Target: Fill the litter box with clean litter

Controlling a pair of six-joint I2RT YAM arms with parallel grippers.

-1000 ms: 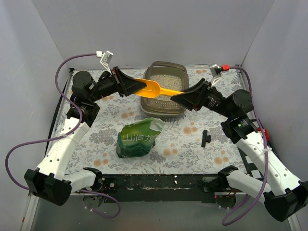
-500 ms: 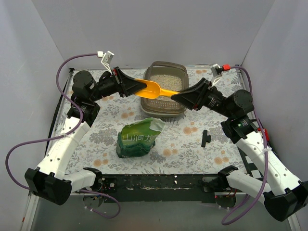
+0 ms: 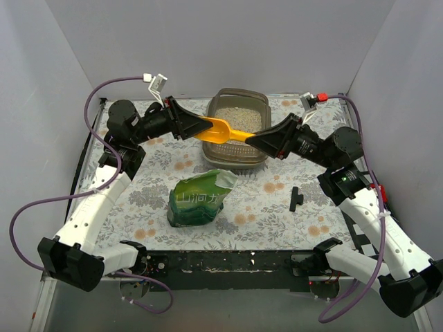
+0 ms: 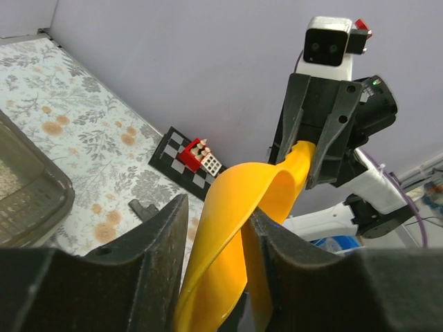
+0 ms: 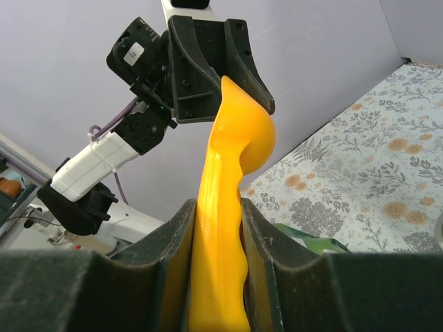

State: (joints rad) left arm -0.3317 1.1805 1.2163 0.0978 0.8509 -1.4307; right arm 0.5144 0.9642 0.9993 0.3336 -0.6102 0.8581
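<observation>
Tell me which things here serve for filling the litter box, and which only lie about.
For the job: litter box, clean litter in it, yellow scoop gripped by right gripper, green pouch.
Lying about: small black part, checkered board with red block.

Plain grey walls (image 3: 221, 41) enclose a table (image 3: 159, 181) covered in floral print.

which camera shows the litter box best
The top external view: the whole litter box sits at the back of the table with litter inside, a yellow scoop crossing its front. The left wrist view catches only one corner at its left edge. The right wrist view does not clearly show it.
</observation>
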